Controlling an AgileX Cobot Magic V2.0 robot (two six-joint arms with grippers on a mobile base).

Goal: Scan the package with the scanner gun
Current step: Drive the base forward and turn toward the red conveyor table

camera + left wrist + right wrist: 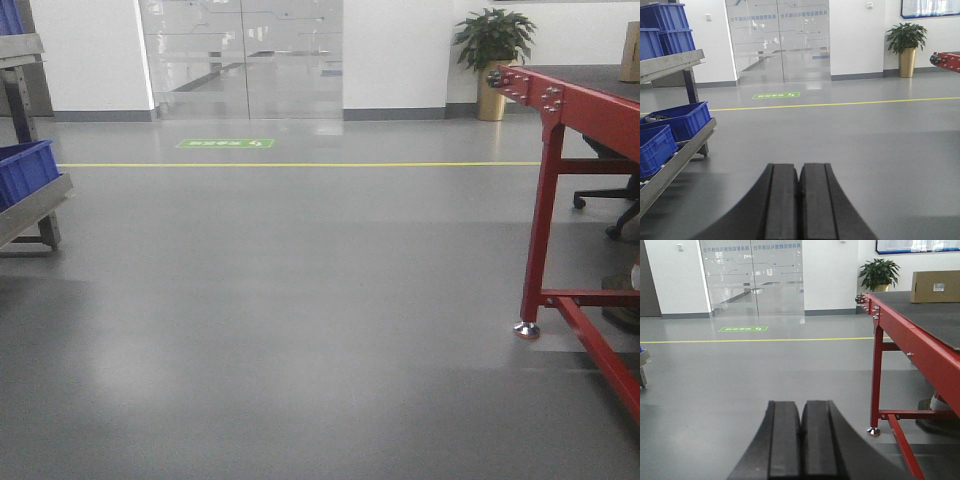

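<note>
- The left gripper [799, 172] has its jaws pressed tight together, with nothing between them.
- The right gripper [801, 410] is the same: jaws tight together, holding nothing.
- Both grippers hang over the grey floor [300, 300], not over the table [930, 322].
- The box [927, 287] (brown, with a small white label [938, 287]) sits on the table at its far edge, well apart from the right gripper.
- The table is red with a dark top, and its far left corner has shiny bolts [867, 301].
- A plant [879, 274] stands on the floor just past that corner.
- Blue bins [675, 120] sit on a metal rack [677, 60], to the left of the left gripper and well apart from the table.
- A yellow line [840, 104] runs across the floor, and a glass door [777, 40] stands behind it.
</note>
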